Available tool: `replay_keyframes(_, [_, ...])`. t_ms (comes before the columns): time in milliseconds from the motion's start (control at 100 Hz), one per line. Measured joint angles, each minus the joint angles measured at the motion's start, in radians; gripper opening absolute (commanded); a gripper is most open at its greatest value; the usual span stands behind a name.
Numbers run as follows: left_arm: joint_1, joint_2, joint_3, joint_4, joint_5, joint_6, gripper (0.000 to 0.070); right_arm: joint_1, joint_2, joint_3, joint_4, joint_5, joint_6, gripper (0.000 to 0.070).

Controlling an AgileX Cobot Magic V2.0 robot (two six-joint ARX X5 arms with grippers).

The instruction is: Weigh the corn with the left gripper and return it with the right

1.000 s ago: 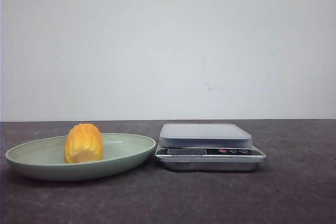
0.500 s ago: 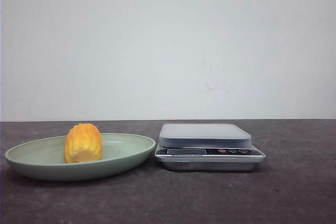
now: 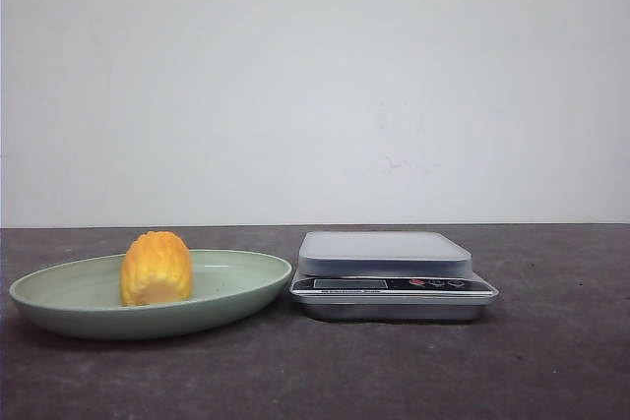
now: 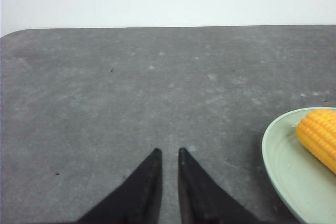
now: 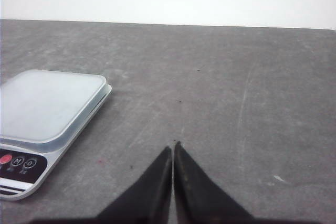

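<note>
The corn (image 3: 157,269), a stubby yellow-orange cob piece, lies in a pale green plate (image 3: 236,277) on the left of the dark table. A silver kitchen scale (image 3: 384,251) with a bare grey platform stands just right of the plate. Neither gripper shows in the front view. In the left wrist view my left gripper (image 4: 168,151) hovers over bare table with a narrow gap between its fingertips, empty, with the plate (image 4: 283,166) and corn (image 4: 320,136) off to one side. In the right wrist view my right gripper (image 5: 174,145) is shut and empty, with the scale (image 5: 47,100) off to one side.
A plain white wall stands behind the table's far edge. The scale's display and buttons (image 3: 423,283) face the front.
</note>
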Motion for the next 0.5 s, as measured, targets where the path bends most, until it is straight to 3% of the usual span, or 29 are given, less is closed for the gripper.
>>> replay_keyframes(310, [0.000,0.000,0.000,0.000,0.000,-0.010,0.0015,0.000,0.000,0.000,0.000,0.000,0.000,0.0002])
replay_keyframes(500, [0.000,0.000,0.000,0.000,0.002,-0.192,0.0015,0.000,0.000,0.000,0.003,0.000,0.000,0.0002])
